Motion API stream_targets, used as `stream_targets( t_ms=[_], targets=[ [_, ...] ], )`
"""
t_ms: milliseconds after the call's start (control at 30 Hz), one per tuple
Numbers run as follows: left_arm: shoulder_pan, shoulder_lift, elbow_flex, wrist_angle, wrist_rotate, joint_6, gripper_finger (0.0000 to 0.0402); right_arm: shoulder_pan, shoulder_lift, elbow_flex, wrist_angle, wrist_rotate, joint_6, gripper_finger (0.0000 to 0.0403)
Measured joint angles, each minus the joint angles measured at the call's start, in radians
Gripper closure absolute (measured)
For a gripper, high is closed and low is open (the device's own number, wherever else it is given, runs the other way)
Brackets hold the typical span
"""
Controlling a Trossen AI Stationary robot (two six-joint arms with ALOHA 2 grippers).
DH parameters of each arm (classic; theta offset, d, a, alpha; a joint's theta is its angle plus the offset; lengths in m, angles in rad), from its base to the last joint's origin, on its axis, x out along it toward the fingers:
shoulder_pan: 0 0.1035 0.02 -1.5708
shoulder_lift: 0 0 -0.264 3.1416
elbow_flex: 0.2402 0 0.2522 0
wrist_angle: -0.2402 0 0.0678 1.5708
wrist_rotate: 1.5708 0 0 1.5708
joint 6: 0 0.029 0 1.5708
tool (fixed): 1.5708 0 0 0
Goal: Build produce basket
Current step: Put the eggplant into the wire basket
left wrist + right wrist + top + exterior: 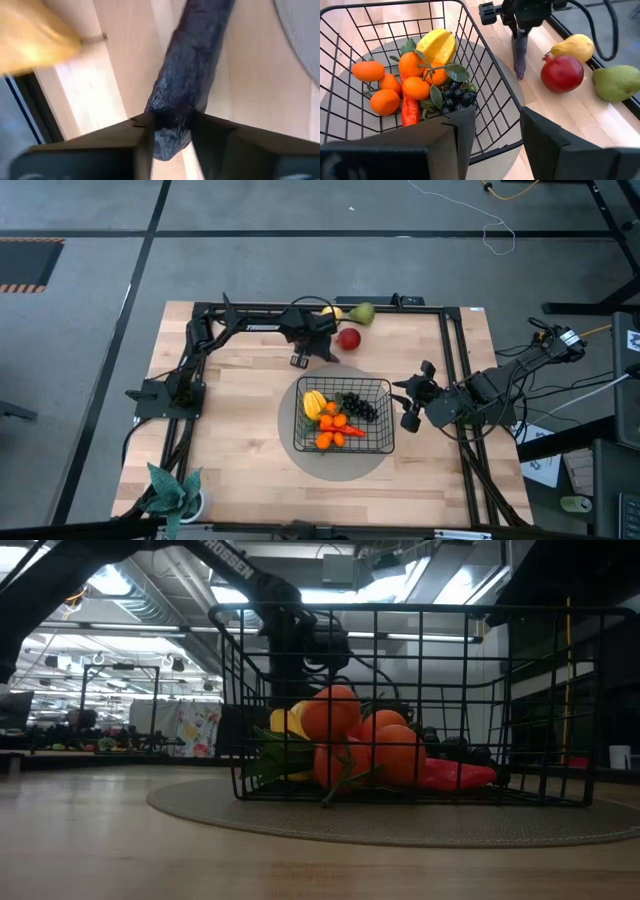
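A: Start at the fingers. What do you have?

B: Left gripper [170,137], upper middle of the high view: its two fingers [142,145] are pinching the stem end of the purple eggplant [192,75]. You can't tell yet whether the eggplant is lifted off the wood. Right gripper [495,130], at right of the high view just beside the basket [385,385], has fingers spread with nothing between them; it waits.

A: How far along would you call it?

B: Roughly midway, by my reading. Already in the basket, frame centre: the yellow ridged fruit [439,46], small oranges [415,86], dark grapes [452,97] and something red, a carrot or pepper [410,111]. Left outside, upper middle by the table's far edge: red pomegranate [562,73], yellow pear [573,46], a green pear-shaped fruit [616,82], plus the eggplant now gripped.

A: Surface and room?

B: Pale wooden table [240,400], basket sitting on a round grey mat [300,465]. Potted plant [172,492] at lower left corner. Grey floor around; loose cables at right. The low view shows a lit workshop behind.
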Motion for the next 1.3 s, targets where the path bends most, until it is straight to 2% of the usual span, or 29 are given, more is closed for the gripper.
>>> stream_targets(
  t_ms=[100, 167, 500, 700, 867, 967, 1167, 1233, 1300],
  targets=[
    [-0.011, -0.002, 0.0, -0.021, -0.026, -0.045, 0.0378, 0.0, 0.0, 0.0, 0.0, 0.0, 0.002, 0.0257],
    [-0.023, -0.009, -0.002, -0.022, -0.059, -0.063, 0.0391, 0.0, 0.0, 0.0, 0.0, 0.0, 0.002, 0.0257],
    [-0.113, -0.127, 0.077, -0.15, -0.207, -0.167, 0.0398, 0.001, 0.0, 0.0, -0.002, 0.0, -0.001, 0.0257],
    [-0.148, -0.236, 0.108, -0.182, -0.202, -0.232, 0.04, 0.001, 0.0, 0.0, -0.003, -0.038, 0.027, 0.0257],
    [-0.147, -0.315, 0.107, -0.28, -0.189, -0.274, 0.0391, 0.001, 0.0, 0.0, -0.002, -0.06, 0.047, 0.0257],
    [-0.123, -0.367, 0.107, -0.337, -0.097, -0.277, 0.0387, 0.001, 0.0, 0.0, -0.002, -0.06, 0.047, 0.0257],
    [-0.014, -0.462, 0.086, -0.344, 0.366, -0.24, 0.0393, 0.001, 0.0, 0.0, -0.002, -0.06, 0.048, 0.0257],
    [0.029, -0.486, 0.058, -0.334, 0.432, -0.232, 0.0399, 0.001, 0.0, 0.0, -0.002, -0.06, 0.048, 0.0257],
    [0.057, -0.502, 0.029, -0.308, 0.424, -0.256, 0.04, 0.001, 0.0, 0.0, -0.002, -0.06, 0.048, 0.0257]
  ],
)
